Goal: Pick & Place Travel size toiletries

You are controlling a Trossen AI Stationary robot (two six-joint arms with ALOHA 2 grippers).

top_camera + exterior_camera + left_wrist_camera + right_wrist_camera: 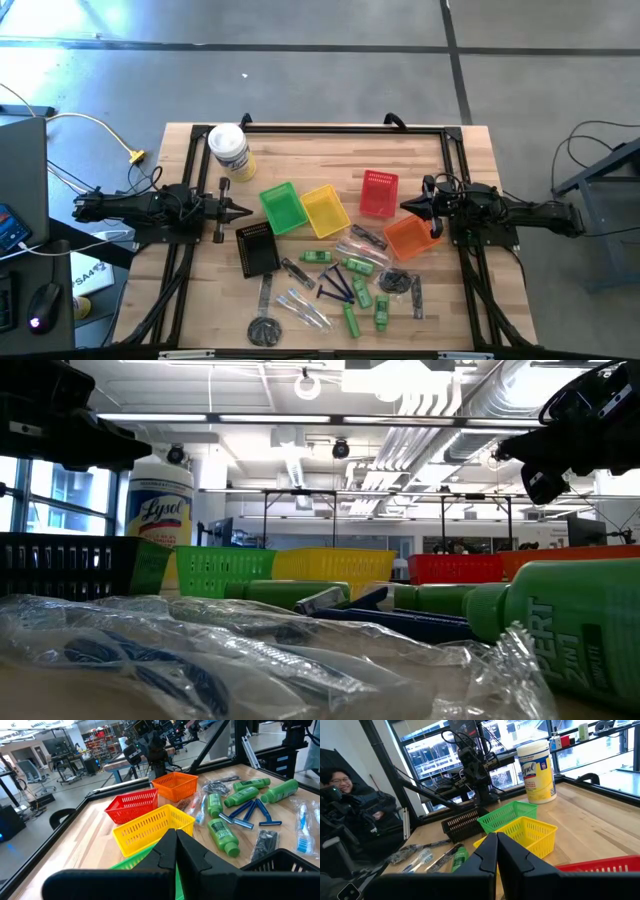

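Nearest the front edge of the table (455,160) lay the loose toiletries. A round dark piece (266,329) sat at the very front, with clear-wrapped sticks (305,308) just beside it and a dark comb (266,288) behind it. To their right, green mini bottles (352,320) lay on their sides in a loose cluster, mixed with dark blue razors (338,289). Another round piece (394,281) and a grey comb (417,296) lay near the right end of that cluster. More wrapped items (362,242) lay just behind, close to the baskets. None of the toiletries sat in a basket that could be seen, and none was held.

Farther back stood a row of small baskets: black (257,249), green (281,207), yellow (325,211), red (379,193) and orange (410,237). The green and yellow ones touched side by side; the orange one stood just in front of the red one.

The left gripper (243,211) hung at mid-table beside the green basket, its fingers pressed together on nothing. The right gripper (407,206) hung between the red and orange baskets, jaws likewise closed and empty.

At the far left corner stood a white canister with a yellow label (231,151). Beyond the table a person (350,800) sat in the room.
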